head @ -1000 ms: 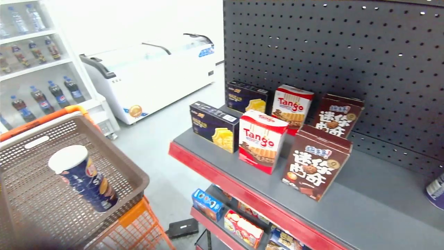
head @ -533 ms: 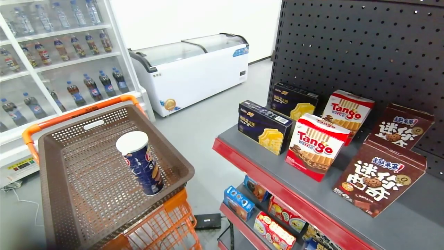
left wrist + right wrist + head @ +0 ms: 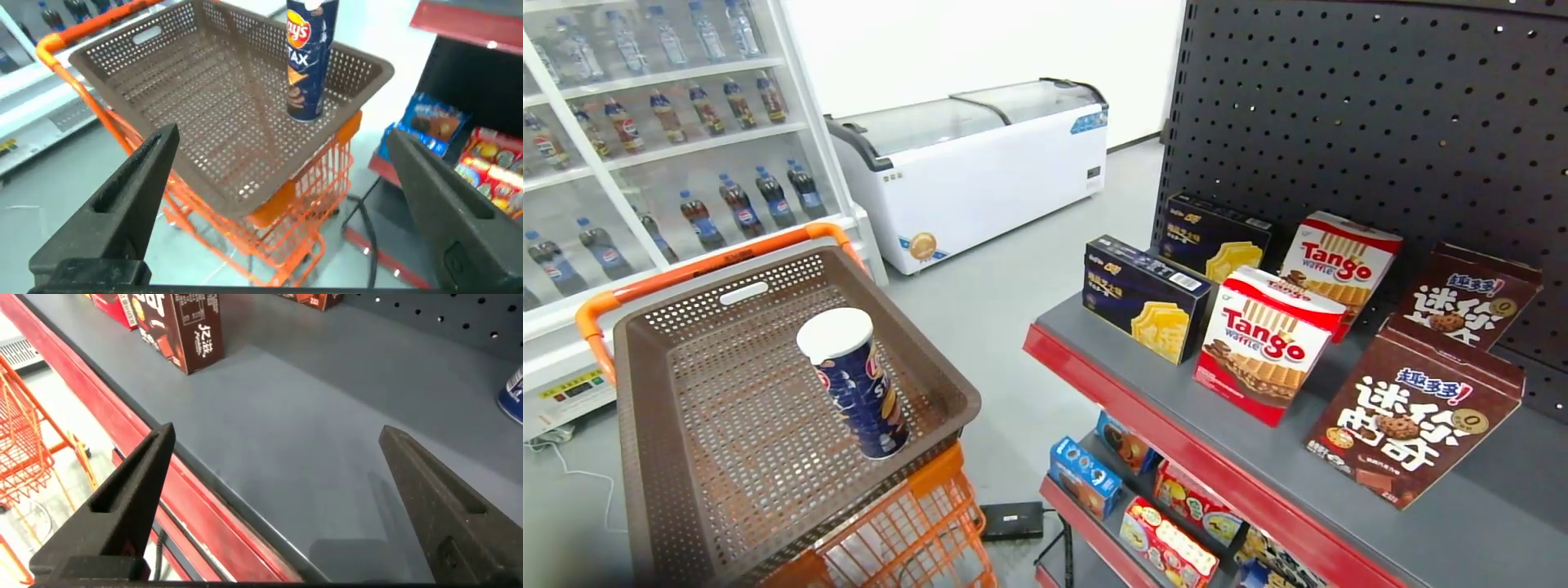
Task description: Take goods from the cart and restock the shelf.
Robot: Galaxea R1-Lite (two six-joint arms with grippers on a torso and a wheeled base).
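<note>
Store interior: a white chest freezer (image 3: pixel 980 180) w/ curved glass lids stands on the grey floor (image 3: pixel 1013 327) against the white rear wall (image 3: pixel 947 41). Just beside it, a white drinks cooler (image 3: pixel 686 140) holds rows of upright bottles: clear water bottles (image 3: pixel 707 33) on the top tier, dark soda bottles (image 3: pixel 739 208) on the tiers below. A small panel w/ green display (image 3: pixel 568 390) sits at the cooler's base. A flat black box (image 3: pixel 1011 520) lies on the floor; a thin white cable (image 3: pixel 580 482) trails near the floor's left edge.

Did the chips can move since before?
No. The chips can stands in the same spot of the brown basket; only the camera turned.
</note>
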